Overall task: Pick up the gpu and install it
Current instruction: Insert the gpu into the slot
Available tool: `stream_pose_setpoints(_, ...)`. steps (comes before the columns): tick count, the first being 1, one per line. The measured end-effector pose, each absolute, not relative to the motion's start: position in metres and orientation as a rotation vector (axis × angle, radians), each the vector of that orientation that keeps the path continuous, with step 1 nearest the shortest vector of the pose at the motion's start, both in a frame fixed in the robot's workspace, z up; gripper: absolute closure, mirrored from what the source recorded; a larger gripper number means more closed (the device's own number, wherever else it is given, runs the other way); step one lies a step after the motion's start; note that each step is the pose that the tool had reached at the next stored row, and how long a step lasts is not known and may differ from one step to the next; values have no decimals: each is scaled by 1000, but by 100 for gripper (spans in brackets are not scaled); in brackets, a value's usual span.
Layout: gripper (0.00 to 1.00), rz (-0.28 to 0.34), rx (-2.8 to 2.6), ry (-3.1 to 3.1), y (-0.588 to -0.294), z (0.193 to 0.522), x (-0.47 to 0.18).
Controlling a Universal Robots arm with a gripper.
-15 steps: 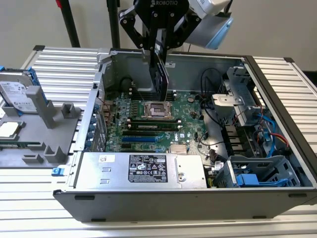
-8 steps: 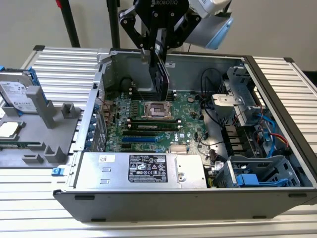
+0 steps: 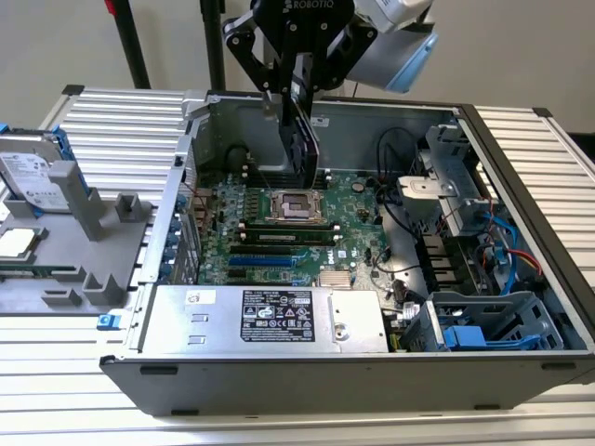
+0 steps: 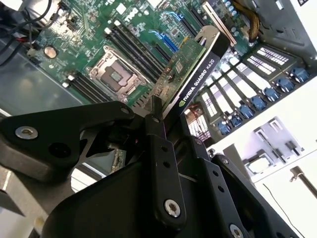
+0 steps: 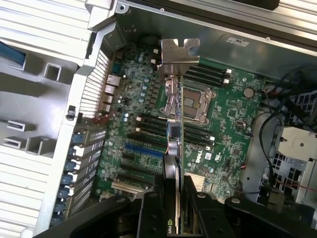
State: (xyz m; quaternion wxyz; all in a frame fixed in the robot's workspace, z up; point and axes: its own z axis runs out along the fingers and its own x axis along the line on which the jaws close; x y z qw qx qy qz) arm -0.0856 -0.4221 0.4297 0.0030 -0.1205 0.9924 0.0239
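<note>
The pincer (image 3: 299, 98) is clamped on the gpu (image 3: 305, 144). The card hangs straight below it, long axis roughly level, bracket end towards the case's far side in the exterior view, over the motherboard's (image 3: 358, 209) CPU socket (image 3: 296, 206) inside the open computer case (image 3: 325, 386).

A plain off-white wall (image 3: 56, 46) is seen at the back in the exterior view. Everything is carried on a ribbed aluminium table (image 3: 112, 116). Two black poles (image 3: 125, 37) are seen before the wall. Lighting is even.
</note>
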Motion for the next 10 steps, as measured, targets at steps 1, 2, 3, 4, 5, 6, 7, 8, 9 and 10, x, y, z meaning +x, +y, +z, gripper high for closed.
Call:
stream_pose_setpoints(1,100,75,-382,3111,-422,430,-86)
stream_pose_setpoints(2,100,75,-387,3111,-422,430,-86)
stream_pose_setpoints(3,100,75,-391,3110,-422,430,-86)
stream_pose_setpoints(4,100,75,-397,3110,-422,430,-86)
stream_pose_setpoints(5,100,75,-401,3109,-422,430,-86)
stream_pose_setpoints(6,100,75,-406,3109,-422,430,-86)
stream_pose_setpoints(7,100,75,-410,3108,-422,430,-86)
stream_pose_setpoints(8,100,75,-416,3108,-422,430,-86)
stream_pose_setpoints(9,100,75,-422,3107,-422,430,-86)
stream_pose_setpoints(10,100,75,-427,3106,-422,430,-86)
